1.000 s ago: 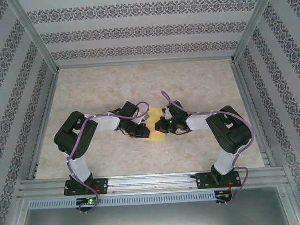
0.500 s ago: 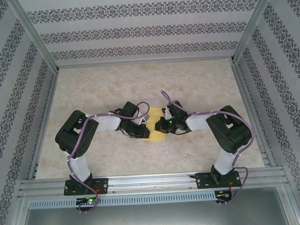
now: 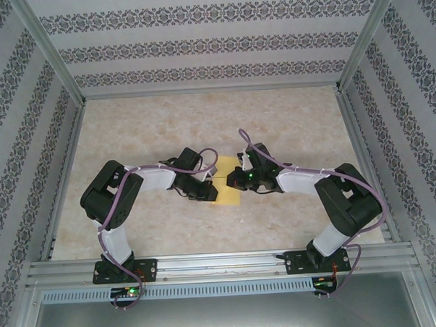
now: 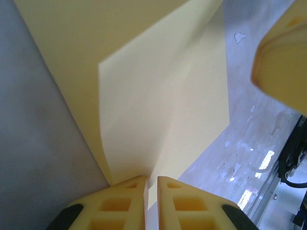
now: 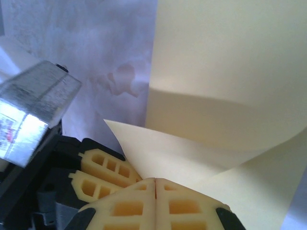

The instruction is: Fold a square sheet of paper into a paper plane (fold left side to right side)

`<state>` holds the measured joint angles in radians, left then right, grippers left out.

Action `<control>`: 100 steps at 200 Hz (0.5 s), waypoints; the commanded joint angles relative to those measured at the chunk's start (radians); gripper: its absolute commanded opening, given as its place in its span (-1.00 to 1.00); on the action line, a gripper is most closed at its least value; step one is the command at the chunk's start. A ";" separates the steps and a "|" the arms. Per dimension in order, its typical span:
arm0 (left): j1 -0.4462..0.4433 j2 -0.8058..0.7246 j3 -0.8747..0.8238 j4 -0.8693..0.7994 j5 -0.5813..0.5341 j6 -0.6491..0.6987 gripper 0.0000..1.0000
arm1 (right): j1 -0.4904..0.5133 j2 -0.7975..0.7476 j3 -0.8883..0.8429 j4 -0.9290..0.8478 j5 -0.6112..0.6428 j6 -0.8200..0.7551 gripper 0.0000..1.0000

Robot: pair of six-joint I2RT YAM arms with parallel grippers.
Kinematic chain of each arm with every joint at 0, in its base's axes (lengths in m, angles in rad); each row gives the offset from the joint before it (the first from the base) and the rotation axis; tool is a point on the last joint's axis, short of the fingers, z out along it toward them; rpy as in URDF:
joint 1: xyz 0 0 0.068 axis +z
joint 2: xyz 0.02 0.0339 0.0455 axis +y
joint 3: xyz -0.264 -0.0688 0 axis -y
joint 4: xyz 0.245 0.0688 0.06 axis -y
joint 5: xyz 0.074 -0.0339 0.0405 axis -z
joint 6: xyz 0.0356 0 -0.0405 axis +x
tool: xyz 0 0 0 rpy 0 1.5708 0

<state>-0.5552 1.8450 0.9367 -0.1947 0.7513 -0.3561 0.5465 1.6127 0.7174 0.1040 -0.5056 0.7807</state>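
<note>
One square sheet of paper (image 3: pixel 227 197) lies here, pale yellow; two robot arms stand by it, the left arm (image 3: pixel 111 201) on one side of the paper and the right arm (image 3: pixel 346 201) on the other; two grippers meet at the paper, the left gripper (image 4: pixel 152 179) and the right gripper (image 5: pixel 155 181); each has two fingers (image 4: pixel 122 201), four in all; one table (image 3: pixel 289 124) sits under the paper.
</note>
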 commanded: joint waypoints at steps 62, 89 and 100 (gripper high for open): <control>-0.022 0.048 0.008 -0.064 -0.050 0.048 -0.73 | 0.050 0.100 0.066 0.004 0.075 0.018 -1.00; -0.022 0.052 0.013 -0.074 -0.055 0.054 -0.73 | 0.058 0.114 0.080 0.002 0.099 0.016 -1.00; -0.022 0.052 0.012 -0.074 -0.056 0.055 -0.73 | 0.058 0.120 0.083 0.000 0.105 0.014 -1.00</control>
<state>-0.5564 1.8523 0.9501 -0.2157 0.7498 -0.3378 0.5922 1.7164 0.7712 0.1055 -0.4400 0.7906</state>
